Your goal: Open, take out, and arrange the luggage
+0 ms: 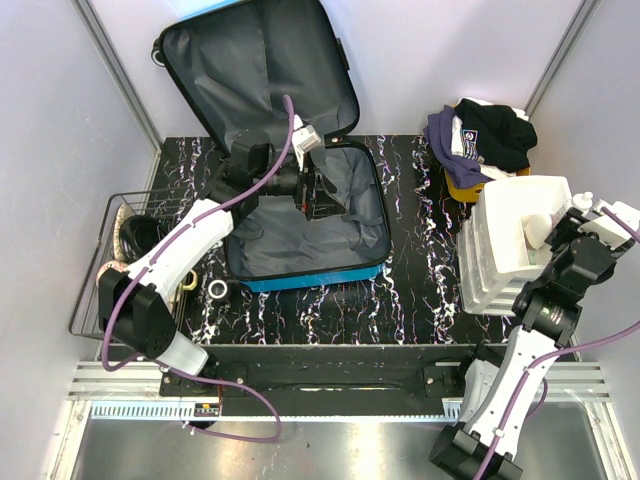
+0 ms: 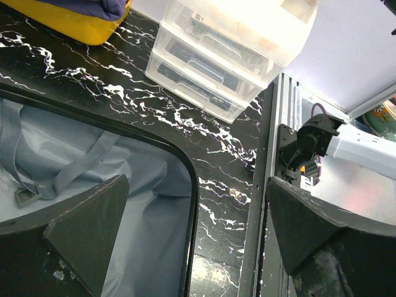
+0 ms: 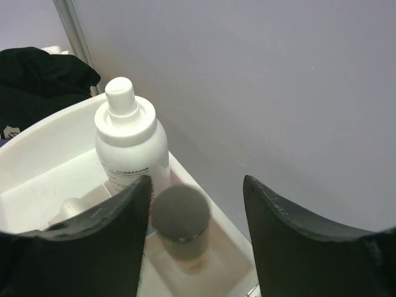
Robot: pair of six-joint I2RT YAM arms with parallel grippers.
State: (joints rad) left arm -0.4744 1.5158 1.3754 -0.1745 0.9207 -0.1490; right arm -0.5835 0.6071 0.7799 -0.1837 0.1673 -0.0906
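The luggage (image 1: pixel 300 225) lies open on the black marbled table, its lid (image 1: pixel 250 70) leaning against the back wall and its grey lining bare. My left gripper (image 1: pixel 325 195) hovers over the base's right part, open and empty. In the left wrist view the left gripper (image 2: pixel 195 204) spans the luggage (image 2: pixel 93 185) rim, with a strap and buckle (image 2: pixel 28 197) lying on the lining. My right gripper (image 3: pixel 197 185) is open above the white organiser's top tray (image 3: pixel 37 185). A dark-capped bottle (image 3: pixel 180 216) stands blurred by its left finger, next to a white pump bottle (image 3: pixel 130 142).
The white organiser (image 1: pixel 510 250) stands at the table's right edge, its drawers (image 2: pixel 216 55) facing the luggage. A yellow bin (image 1: pixel 470 188) piled with dark clothes sits behind it. A wire basket (image 1: pixel 120 260) stands at the left edge, and a small ring (image 1: pixel 218 289) lies near the front.
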